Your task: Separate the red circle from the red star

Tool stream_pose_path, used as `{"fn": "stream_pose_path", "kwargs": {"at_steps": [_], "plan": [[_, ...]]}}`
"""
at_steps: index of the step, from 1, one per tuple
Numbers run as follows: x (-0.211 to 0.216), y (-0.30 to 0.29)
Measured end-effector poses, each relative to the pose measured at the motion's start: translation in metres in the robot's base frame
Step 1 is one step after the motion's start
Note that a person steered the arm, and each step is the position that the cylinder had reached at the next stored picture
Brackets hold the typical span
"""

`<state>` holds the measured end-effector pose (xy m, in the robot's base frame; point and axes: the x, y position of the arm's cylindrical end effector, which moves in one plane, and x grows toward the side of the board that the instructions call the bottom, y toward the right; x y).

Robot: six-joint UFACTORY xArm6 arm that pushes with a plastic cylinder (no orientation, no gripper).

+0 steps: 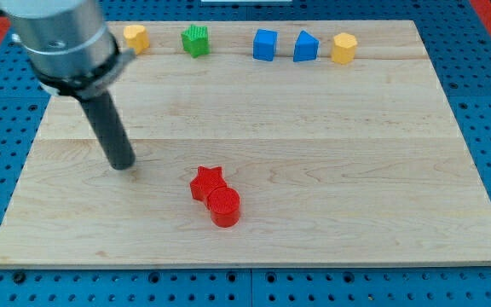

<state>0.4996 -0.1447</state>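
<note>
Two red blocks touching near worktop (331,170) centre: red star (206,182), red circle (224,206) just below-right. My tip (124,164) well left of both. No fingers on this rod.

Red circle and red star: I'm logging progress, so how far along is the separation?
Nothing done: the red circle touches the red star, at its lower right. In hand: my tip stands off to the star's left, touching neither. Left: the whole push apart.

Red star (206,182) touches red circle (224,206): no gap; bare board (356,170) all round them.
</note>
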Motion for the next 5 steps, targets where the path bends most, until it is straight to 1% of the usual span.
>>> {"fn": "stream_pose_path", "kwargs": {"at_steps": [1,3,4,5], "plan": [[0.054,0.031],[0.058,0.144],[0.056,0.166],[0.056,0.170]]}}
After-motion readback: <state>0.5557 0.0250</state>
